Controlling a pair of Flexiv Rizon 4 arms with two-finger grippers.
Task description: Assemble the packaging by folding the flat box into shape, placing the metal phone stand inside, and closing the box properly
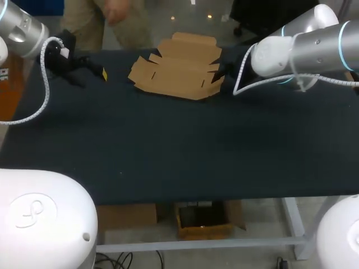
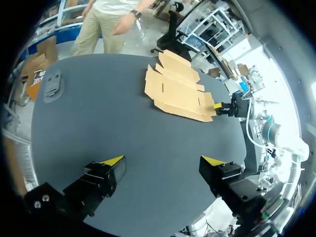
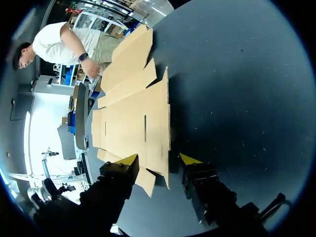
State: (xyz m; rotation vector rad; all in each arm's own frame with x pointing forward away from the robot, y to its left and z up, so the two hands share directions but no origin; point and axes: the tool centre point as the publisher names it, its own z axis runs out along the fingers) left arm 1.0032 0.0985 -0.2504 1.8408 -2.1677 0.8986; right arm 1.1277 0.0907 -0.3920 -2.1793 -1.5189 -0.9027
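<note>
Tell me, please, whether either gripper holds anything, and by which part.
Nothing is held. The left gripper is open and empty; the right gripper, half open, is closing on the box edge.

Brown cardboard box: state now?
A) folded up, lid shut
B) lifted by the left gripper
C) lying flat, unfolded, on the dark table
C: the brown cardboard box lies spread flat on the dark table, flaps out, with the half-open right gripper at one edge of it.

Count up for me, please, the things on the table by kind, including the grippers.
Flat cardboard box: 1
Grey phone stand: 1
Grippers: 2 (left gripper, right gripper)
Total: 4
</note>
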